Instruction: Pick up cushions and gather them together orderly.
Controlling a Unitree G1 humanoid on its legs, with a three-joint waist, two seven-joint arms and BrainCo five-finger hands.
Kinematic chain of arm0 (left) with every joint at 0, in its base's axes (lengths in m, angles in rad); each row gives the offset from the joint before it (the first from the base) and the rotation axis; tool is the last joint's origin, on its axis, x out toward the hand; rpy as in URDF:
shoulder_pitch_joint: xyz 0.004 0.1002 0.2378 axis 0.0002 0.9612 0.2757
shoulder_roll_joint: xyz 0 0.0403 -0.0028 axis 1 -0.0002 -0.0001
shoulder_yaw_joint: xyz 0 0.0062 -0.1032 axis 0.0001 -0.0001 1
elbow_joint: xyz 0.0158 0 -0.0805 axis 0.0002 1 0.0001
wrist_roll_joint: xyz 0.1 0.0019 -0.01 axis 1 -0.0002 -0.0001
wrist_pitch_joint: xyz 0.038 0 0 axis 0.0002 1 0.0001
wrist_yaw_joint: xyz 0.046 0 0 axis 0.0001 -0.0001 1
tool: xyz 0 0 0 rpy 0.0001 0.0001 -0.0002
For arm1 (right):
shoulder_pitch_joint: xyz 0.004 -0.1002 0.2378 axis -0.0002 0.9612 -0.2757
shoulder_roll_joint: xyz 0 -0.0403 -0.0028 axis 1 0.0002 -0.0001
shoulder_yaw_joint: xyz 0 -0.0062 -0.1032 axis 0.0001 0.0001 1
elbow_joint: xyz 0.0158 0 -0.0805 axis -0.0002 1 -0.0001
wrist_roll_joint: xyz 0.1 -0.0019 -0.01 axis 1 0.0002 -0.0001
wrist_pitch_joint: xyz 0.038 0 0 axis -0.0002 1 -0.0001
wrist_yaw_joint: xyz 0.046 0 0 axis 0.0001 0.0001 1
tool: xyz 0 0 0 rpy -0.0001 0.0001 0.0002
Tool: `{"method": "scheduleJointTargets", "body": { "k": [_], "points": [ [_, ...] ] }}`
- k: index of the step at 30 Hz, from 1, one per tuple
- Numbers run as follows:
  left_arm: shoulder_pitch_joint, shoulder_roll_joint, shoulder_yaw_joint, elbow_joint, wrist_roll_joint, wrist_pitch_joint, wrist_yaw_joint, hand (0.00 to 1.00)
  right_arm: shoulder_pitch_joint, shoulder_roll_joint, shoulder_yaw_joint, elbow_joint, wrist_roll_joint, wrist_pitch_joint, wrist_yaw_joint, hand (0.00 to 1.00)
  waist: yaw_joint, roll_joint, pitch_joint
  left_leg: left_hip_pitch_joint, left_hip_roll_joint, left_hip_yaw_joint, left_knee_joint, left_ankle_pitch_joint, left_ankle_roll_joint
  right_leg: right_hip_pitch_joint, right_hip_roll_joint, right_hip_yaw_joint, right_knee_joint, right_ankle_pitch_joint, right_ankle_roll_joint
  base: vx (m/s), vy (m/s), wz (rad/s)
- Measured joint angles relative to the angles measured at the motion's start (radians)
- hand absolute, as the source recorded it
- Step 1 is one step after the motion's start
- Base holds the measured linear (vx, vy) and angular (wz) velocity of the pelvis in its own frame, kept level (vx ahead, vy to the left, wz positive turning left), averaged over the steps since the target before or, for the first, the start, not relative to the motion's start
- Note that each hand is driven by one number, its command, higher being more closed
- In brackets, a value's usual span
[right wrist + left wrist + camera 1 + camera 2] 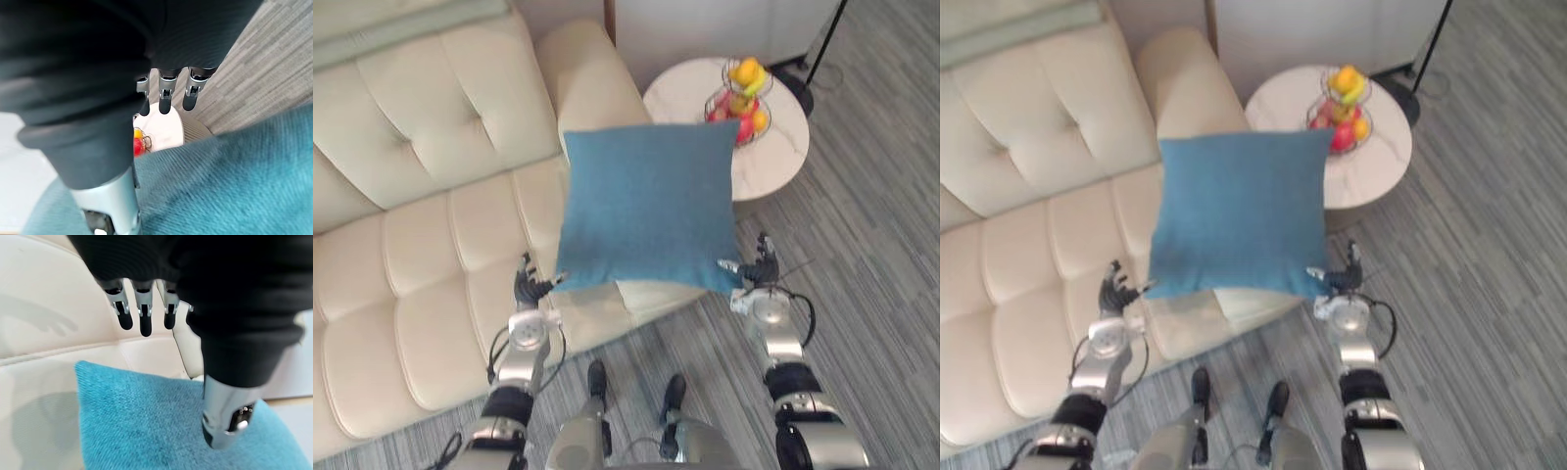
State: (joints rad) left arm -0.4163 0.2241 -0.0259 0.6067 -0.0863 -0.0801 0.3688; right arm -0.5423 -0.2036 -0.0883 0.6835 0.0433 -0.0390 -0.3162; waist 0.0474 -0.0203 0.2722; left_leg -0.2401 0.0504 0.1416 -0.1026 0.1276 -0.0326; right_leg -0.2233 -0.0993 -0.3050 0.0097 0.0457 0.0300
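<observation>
A square blue cushion [646, 206] hangs in the air above the sofa's right end, between my two hands. My left hand [530, 286] is at its lower left corner and my right hand [762, 266] at its lower right corner. In the left wrist view the fingers [142, 323] reach out straight past the cushion [146, 421] while the thumb [227, 416] lies over the cloth. The right wrist view shows the same: straight fingers [166, 100], with the thumb [112, 205] against the blue cushion [234, 176]. Both hands press it from the sides.
A cream tufted sofa [421, 225] fills the left, with a pale green strip [401, 24] along its back. A round white side table [773, 147] with a wire fruit basket [742, 98] stands right of the sofa. Grey carpet [871, 264] lies to the right.
</observation>
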Motion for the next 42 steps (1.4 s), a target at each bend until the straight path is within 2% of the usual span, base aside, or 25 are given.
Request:
{"method": "scheduleJointTargets", "body": {
  "k": [5,6,13,16,19,24,31,33,35,37,42],
  "points": [
    [-0.171,0.030,-0.053,0.078,-0.039,-0.001,-0.001,0.00,-0.179,-0.020,0.024,0.103,0.044,0.004,-0.008,0.00,0.002,-0.002,0.030,-0.072,0.002,-0.004,0.000,0.032,0.004,-0.081,-0.002,-0.003,0.020,0.017,-0.011,-0.07,0.029,0.00],
    [-0.213,0.036,-0.058,0.078,-0.046,-0.001,-0.001,1.00,-0.229,-0.022,0.024,0.122,0.047,0.006,-0.009,1.00,0.002,-0.003,0.053,-0.083,0.003,-0.004,0.000,0.039,0.003,-0.092,-0.001,-0.003,0.019,0.025,-0.014,-0.04,0.013,-0.01],
    [-0.356,0.043,-0.112,0.093,-0.080,-0.002,-0.001,1.00,-0.338,-0.036,0.056,0.120,0.117,0.009,-0.026,1.00,-0.002,-0.001,0.089,-0.147,0.009,-0.010,0.000,0.060,-0.003,-0.132,0.014,-0.003,-0.036,0.069,-0.024,0.00,-0.001,-0.03],
    [-0.400,0.062,-0.113,0.091,-0.114,-0.021,-0.001,1.00,-0.374,-0.043,0.066,0.115,0.155,-0.014,-0.028,1.00,-0.012,0.001,0.093,-0.179,0.016,-0.015,0.000,0.067,-0.010,-0.154,0.025,-0.006,-0.053,0.081,-0.031,0.00,0.000,0.00],
    [-0.403,0.064,-0.113,0.087,-0.115,-0.030,0.000,1.00,-0.380,-0.042,0.086,0.112,0.165,-0.029,-0.027,1.00,-0.012,0.001,0.093,-0.181,0.019,-0.015,0.000,0.070,-0.014,-0.156,0.028,-0.005,-0.053,0.082,-0.032,0.01,-0.001,0.00],
    [-0.370,0.043,-0.132,-0.015,-0.131,-0.032,0.007,1.00,-0.307,-0.036,0.105,-0.003,0.193,-0.045,-0.027,1.00,-0.017,0.003,0.095,-0.148,0.018,-0.021,0.000,0.080,-0.028,-0.112,0.029,-0.010,-0.069,0.082,-0.034,0.05,-0.001,0.06],
    [-0.092,-0.022,-0.161,-0.279,-0.130,-0.032,0.040,1.00,0.050,0.012,0.131,-0.290,0.190,-0.057,-0.025,1.00,-0.017,0.008,0.092,-0.069,0.013,-0.054,0.000,0.072,-0.035,-0.016,0.029,-0.021,-0.082,0.064,-0.033,0.05,-0.003,0.09],
    [-0.010,-0.039,-0.162,-0.347,-0.129,-0.032,0.040,1.00,0.151,0.035,0.130,-0.358,0.186,-0.059,-0.015,1.00,-0.018,0.008,0.091,-0.040,0.014,-0.065,0.000,0.063,-0.043,0.017,0.031,-0.025,-0.083,0.058,-0.031,0.02,0.007,0.10],
    [0.091,-0.055,-0.164,-0.435,-0.129,-0.032,0.038,1.00,0.265,0.056,0.131,-0.443,0.166,-0.059,-0.002,1.00,-0.019,0.013,0.084,0.005,0.019,-0.067,0.000,0.038,-0.035,0.062,0.035,-0.027,-0.082,0.047,-0.025,0.02,0.025,0.06],
    [0.181,-0.062,-0.171,-0.496,-0.126,-0.032,0.027,1.00,0.364,0.073,0.130,-0.519,0.150,-0.061,0.015,1.00,-0.020,0.018,0.052,0.020,0.019,-0.067,0.000,0.016,-0.037,0.078,0.035,-0.026,-0.083,0.042,-0.022,0.03,0.034,0.00],
    [0.445,-0.102,-0.172,-0.658,-0.119,-0.033,-0.033,1.00,0.589,0.106,0.131,-0.656,0.102,-0.061,0.078,1.00,-0.021,0.046,-0.050,0.087,0.011,-0.065,0.000,0.007,-0.036,0.145,0.029,-0.025,-0.081,0.015,-0.013,0.10,0.019,0.01]
  ]
}}
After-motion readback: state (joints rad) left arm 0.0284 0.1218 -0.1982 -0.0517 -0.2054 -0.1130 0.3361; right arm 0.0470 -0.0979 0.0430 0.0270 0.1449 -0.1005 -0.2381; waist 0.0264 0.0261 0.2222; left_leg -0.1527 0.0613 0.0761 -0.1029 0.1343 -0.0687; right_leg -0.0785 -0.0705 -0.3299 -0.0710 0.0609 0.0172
